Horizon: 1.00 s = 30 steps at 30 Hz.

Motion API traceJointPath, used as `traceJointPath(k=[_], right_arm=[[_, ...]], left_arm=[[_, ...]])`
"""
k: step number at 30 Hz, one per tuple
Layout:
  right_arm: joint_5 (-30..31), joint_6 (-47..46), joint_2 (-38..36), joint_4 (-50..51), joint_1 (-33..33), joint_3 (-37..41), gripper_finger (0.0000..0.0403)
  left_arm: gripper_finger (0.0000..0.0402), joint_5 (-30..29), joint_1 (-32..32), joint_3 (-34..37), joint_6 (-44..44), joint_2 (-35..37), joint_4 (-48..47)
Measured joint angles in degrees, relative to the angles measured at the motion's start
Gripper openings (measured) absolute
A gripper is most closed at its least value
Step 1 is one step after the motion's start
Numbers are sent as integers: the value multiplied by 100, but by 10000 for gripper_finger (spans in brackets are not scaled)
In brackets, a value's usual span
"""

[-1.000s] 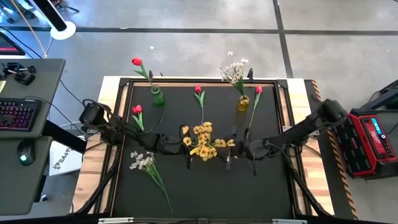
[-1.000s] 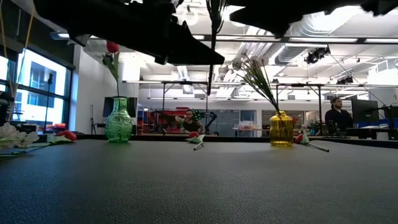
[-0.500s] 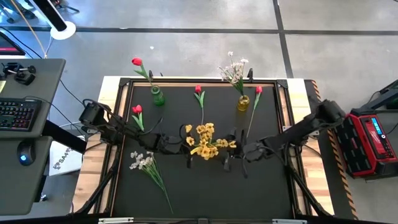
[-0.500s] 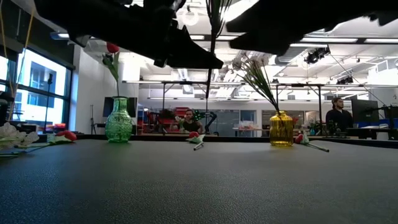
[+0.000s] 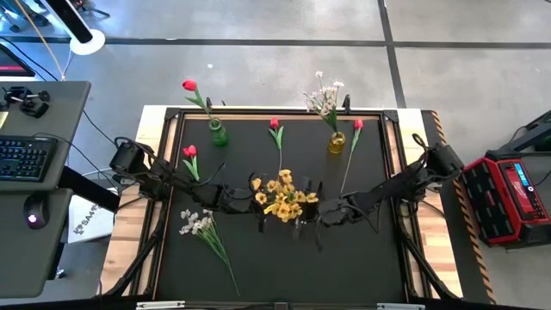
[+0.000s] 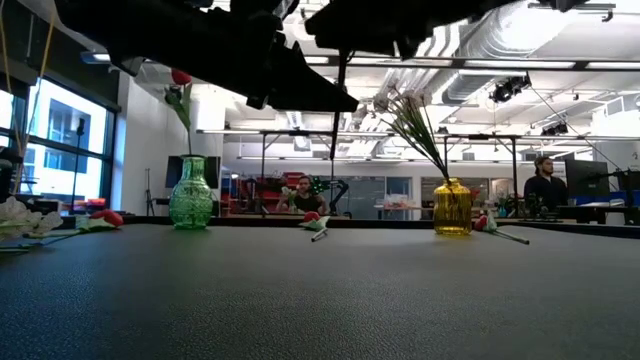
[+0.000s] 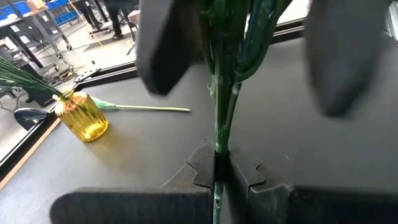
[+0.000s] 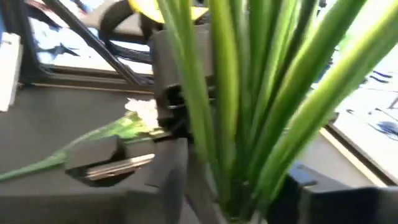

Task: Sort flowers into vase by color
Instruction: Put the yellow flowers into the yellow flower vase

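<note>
Mid-table, left hand [image 5: 261, 205] pinches the yellow spray [image 5: 284, 196] stem; right hand [image 5: 301, 226] seemingly half-open around it.

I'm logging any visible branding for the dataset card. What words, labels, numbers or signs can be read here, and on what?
None can be read.
Red case right of the table: a light label, too small to read.
White box left of the table: dark lettering, partly hidden and too small to read.
</note>
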<state>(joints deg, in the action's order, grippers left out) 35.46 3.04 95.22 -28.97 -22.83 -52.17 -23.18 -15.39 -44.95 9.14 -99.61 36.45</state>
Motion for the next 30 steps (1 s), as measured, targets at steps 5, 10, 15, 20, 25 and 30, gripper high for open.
traceJointPath(k=[5, 10, 15, 20, 25, 30], right_arm=[[368, -207, -24, 649, -103, -241, 49], [795, -466, -131, 825, -241, -259, 14], [984, -1175, -656, 1704, -294, -195, 5], [1106, -2022, -1517, 2659, -320, 2, 4], [1357, -2549, -2152, 3703, -247, 49, 3], [1700, -3551, -2799, 5573, 214, 49, 3]], left_arm=[[1, 20, -7, 0, -6, 0, -55], [1, 9, -7, -11, -117, 0, -12], [14, -134, 80, -41, -347, 15, -64], [71, -177, 341, 24, -679, -36, -746], [134, -154, 579, 38, -1049, -18, -1083], [168, -155, 655, 109, -1112, -11, -971]])
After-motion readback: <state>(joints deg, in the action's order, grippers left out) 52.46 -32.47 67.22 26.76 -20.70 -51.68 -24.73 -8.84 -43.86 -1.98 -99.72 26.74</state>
